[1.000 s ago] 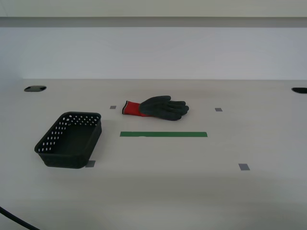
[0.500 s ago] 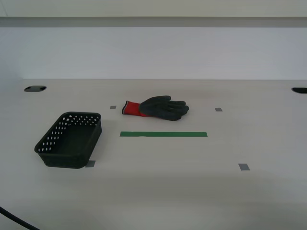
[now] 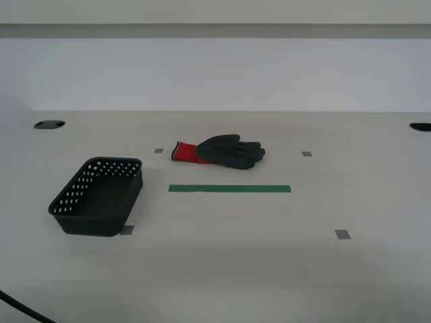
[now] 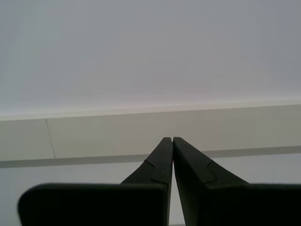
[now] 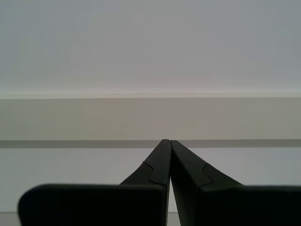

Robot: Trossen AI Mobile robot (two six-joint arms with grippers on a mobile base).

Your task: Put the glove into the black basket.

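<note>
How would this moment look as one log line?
glove: on table, untouched | black basket: empty | first gripper: shut | second gripper: shut

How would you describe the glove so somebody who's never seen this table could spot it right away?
On the pale table, find the long green tape strip near the middle. Just behind it lies the glove, flat, fingers toward the exterior view's right. Its bright red cuff sets it apart from the black basket and the small grey tape squares.
</note>
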